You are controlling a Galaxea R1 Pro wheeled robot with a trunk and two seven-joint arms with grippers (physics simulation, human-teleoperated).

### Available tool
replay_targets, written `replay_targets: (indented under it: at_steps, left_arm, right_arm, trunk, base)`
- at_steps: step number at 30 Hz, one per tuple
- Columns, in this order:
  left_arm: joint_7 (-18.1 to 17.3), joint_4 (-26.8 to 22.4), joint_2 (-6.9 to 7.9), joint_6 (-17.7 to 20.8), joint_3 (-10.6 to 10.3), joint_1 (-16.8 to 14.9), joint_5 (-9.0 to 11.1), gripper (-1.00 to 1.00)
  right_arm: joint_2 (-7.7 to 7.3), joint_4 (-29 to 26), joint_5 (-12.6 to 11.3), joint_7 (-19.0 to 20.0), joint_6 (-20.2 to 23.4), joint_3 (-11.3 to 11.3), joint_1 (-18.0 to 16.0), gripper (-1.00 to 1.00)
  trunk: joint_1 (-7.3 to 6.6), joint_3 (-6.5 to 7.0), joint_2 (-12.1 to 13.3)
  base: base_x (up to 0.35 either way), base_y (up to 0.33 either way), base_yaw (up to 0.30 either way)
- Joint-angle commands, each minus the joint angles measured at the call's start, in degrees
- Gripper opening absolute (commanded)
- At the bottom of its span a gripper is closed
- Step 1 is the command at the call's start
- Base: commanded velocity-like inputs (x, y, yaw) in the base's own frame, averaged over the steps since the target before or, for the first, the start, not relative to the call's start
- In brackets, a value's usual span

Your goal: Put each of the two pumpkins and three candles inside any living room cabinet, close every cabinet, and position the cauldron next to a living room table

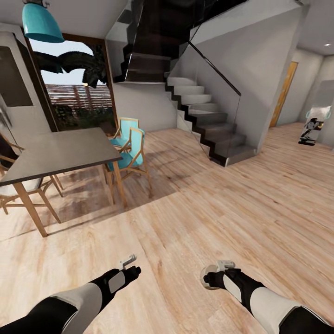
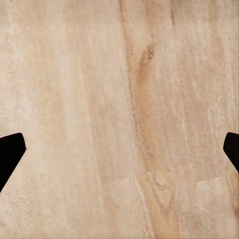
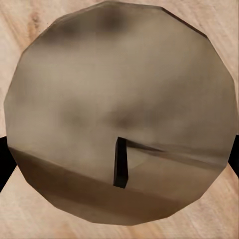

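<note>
Light wood plank floor (image 1: 222,204) spreads under me and runs off to the far walls; a dark staircase (image 1: 204,116) with a glass side climbs ahead of me; to my left stands a dark dining table (image 1: 55,153) on wooden legs, with turquoise chairs (image 1: 132,148) tucked at its far corner and a turquoise lamp (image 1: 42,23) hanging above it; behind that a tall window (image 1: 79,93) looks onto greenery; far to my right, a small dark machine (image 1: 313,130) stands by the wall.

My 2 arms reach low over the planks; my left pincer (image 1: 127,262) hangs over bare floor, and in its wrist view the 2 dark fingertips (image 2: 10,152) sit at opposite edges, spread wide with nothing between them; my right pincer (image 1: 218,273) is pinching a candle (image 3: 119,114), a stubby grey-tan cylinder whose round top and short dark wick (image 3: 120,162) face the wrist camera, the black fingers pressed against its 2 sides; from my head I see the candle's pale rim (image 1: 206,277) just beside the fingers, above the floor.
</note>
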Motion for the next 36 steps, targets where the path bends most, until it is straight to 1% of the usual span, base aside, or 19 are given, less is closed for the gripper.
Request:
replay_targets:
  at_steps: [1, 13, 20, 27, 36]
  left_arm:
    - [0.13, 0.07, -0.03, 0.10, -0.48, -0.07, 0.45, 1.00]
    - [0.17, 0.22, -0.04, 0.04, -0.48, -0.06, 0.45, 1.00]
    - [0.15, 0.23, -0.04, 0.04, -0.48, -0.04, 0.45, 1.00]
    - [0.15, 0.17, 0.00, 0.04, -0.48, -0.05, 0.52, 1.00]
    - [0.16, 0.14, 0.05, 0.04, -0.48, -0.03, 0.62, 1.00]
  right_arm:
    - [-0.06, -0.12, -0.20, 0.01, 0.29, 0.28, -0.01, -1.00]
    - [-0.02, -0.12, -0.20, 0.02, 0.29, 0.36, -0.01, -1.00]
    - [-0.06, -0.12, -0.13, 0.04, 0.29, 0.34, -0.01, -1.00]
    - [0.00, -0.12, -0.13, 0.09, 0.29, 0.36, -0.01, -1.00]
    - [0.02, -0.12, -0.12, 0.09, 0.29, 0.37, -0.01, -1.00]
  trunk:
    - [-0.23, 0.21, 0.39]
    - [-0.23, 1.12, 0.39]
    - [-0.23, 1.58, 0.39]
    - [-0.23, 1.71, 0.39]
    - [-0.23, 1.98, 0.39]
  base:
    - [0.000, 0.000, 0.172]
    - [-0.009, 0.000, 0.180]
    - [-0.251, 0.000, 0.201]
    - [-0.299, 0.000, 0.098]
    - [-0.044, 0.000, 0.255]
